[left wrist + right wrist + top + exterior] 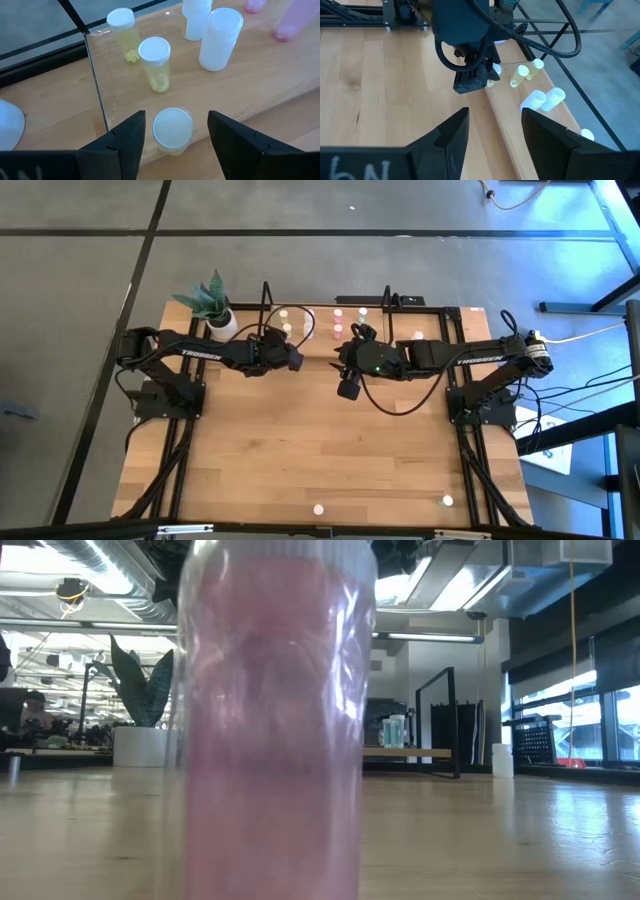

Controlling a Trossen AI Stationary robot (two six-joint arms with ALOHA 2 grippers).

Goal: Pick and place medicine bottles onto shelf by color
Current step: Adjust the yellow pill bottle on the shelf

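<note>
Right up against the low camera, a pink bottle is left unsorted. Yellow bottles and white bottles are already grouped on the shelf. One yellow bottle, smooth translucent plastic, is bracketed by the left gripper, spread wide; the right gripper is parked wide, empty.

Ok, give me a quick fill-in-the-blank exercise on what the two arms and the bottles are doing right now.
1. The left end effector is open around a ____ bottle at the shelf edge.
2. The right end effector holds ____.
3. Beside the shelf's left end stands a potted ____.
4. The bottle filling the low view is ____.

Answers: yellow; nothing; plant; pink
</note>
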